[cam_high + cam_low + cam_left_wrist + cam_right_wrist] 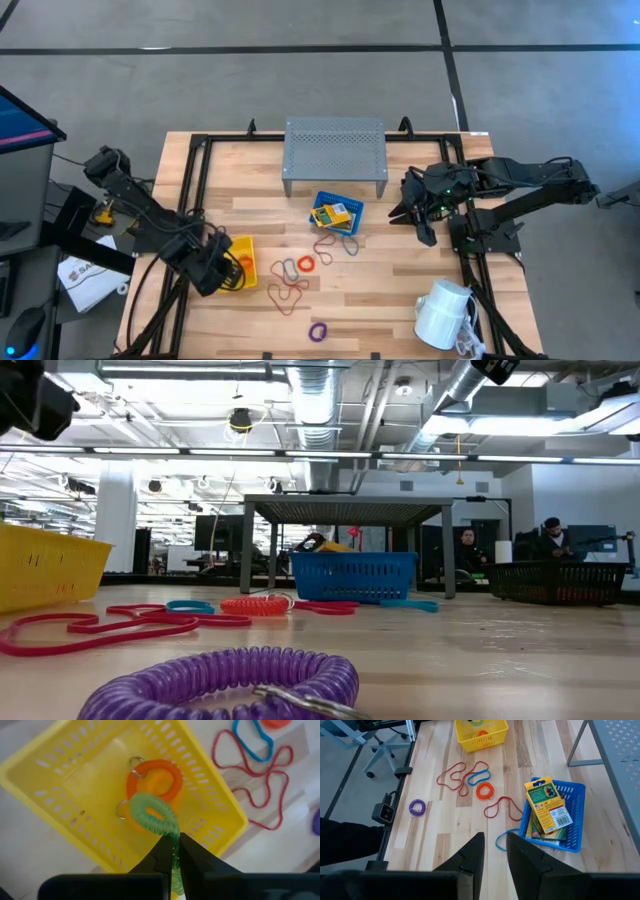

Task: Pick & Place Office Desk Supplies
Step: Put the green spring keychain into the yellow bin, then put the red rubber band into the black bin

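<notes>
Left gripper (171, 851) pinched on a green coil loop (152, 814), dangling it over the yellow bin (65, 785), just above an orange coil (152, 779) inside. Placing step; next, release. Right gripper (494, 851) idle, slightly parted, empty, near blue bin (572, 827).

From overhead we look straight down on the whole table (400, 300). Low down, we face level across it into the room. Our left wrist camera sits close above the yellow bin (60, 785), which the right wrist camera sees far off.
</notes>
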